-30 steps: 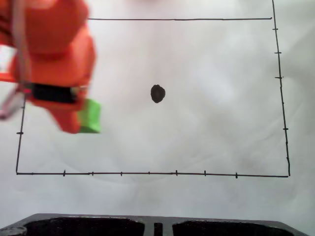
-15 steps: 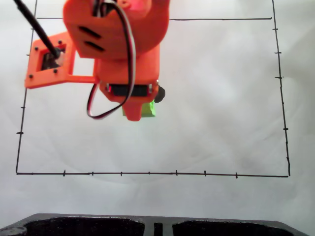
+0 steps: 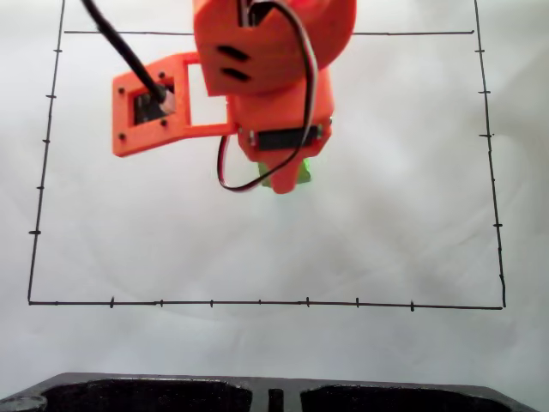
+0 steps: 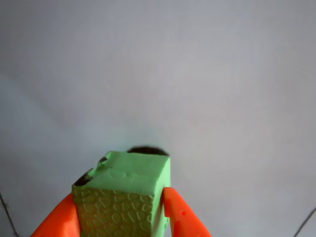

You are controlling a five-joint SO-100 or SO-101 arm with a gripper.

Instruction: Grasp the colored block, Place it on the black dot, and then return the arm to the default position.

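Observation:
In the wrist view the green colored block with its pebbled face sits clamped between two orange fingers, my gripper shut on it. A sliver of the black dot peeks out just beyond the block's far edge. In the fixed view the orange arm hangs over the middle of the paper and covers the dot. Only a small green piece of the block shows beside the pointed finger tip of the gripper.
White paper carries a thin black border with tick marks. A black tray edge runs along the bottom of the fixed view. A black cable leads to the wrist camera mount.
The arm has swung from the left side of the paper to its middle, carrying the green block with it. It now covers the black dot in the fixed view.

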